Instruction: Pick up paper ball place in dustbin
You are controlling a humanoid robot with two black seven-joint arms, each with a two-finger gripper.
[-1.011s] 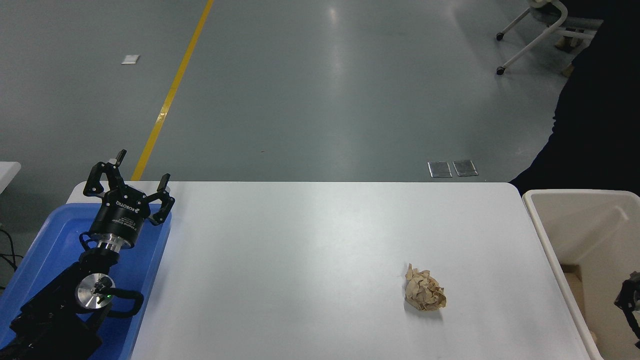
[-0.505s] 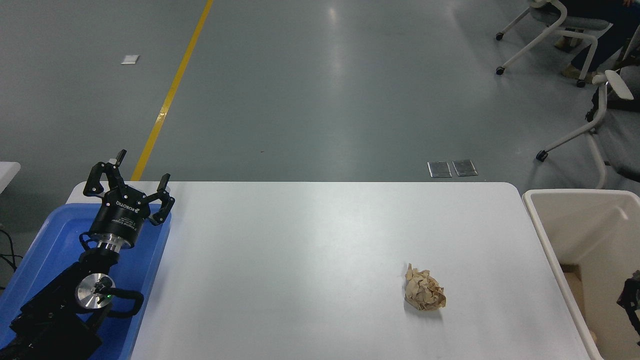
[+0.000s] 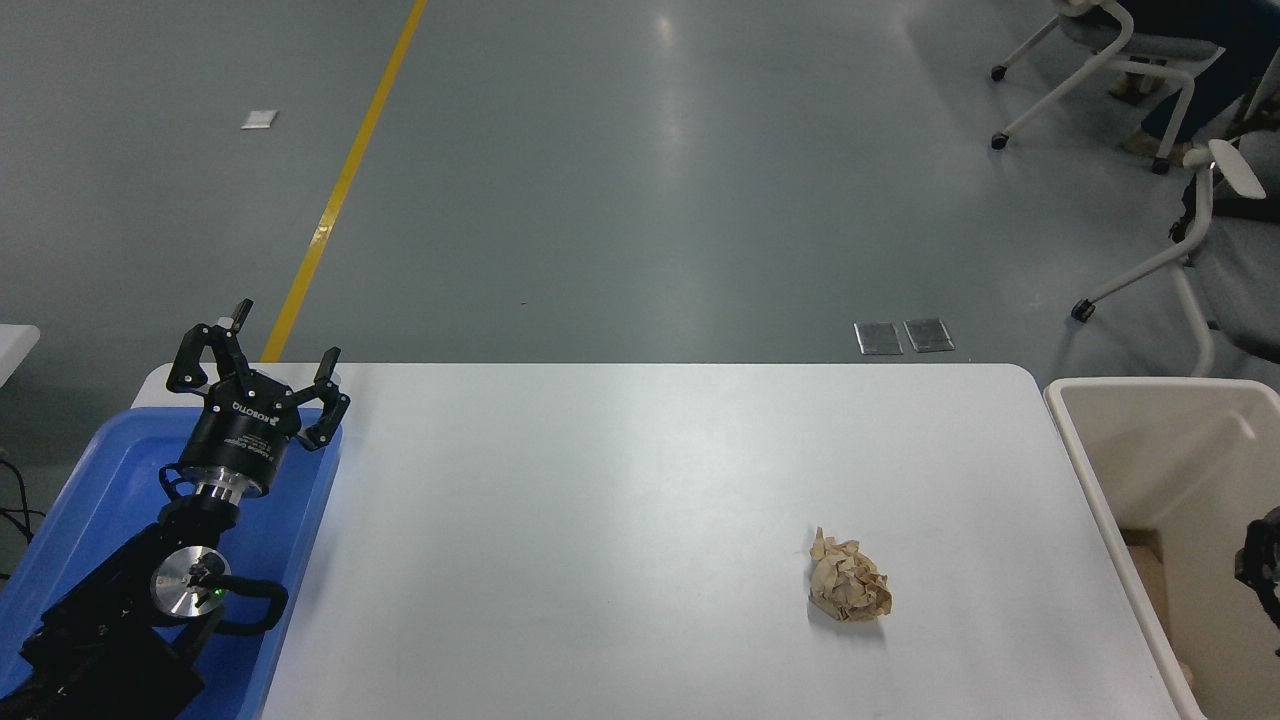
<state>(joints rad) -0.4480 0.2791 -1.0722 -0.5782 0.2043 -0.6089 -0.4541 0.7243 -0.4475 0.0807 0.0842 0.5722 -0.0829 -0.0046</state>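
Ball (image 3: 849, 590) sits loose on bench (image 3: 620, 500) at 4 o'clock, bin (image 3: 1160, 400) at 3. Pick not begun. Right pincer (image 3: 1262, 560) barely visible, state unclear; left pincer (image 3: 255, 375) parked, released. Next: reach ball.

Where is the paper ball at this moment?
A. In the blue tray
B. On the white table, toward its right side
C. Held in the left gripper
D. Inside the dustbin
B: the paper ball lies on the bare table, left of the dustbin, with no gripper touching it.
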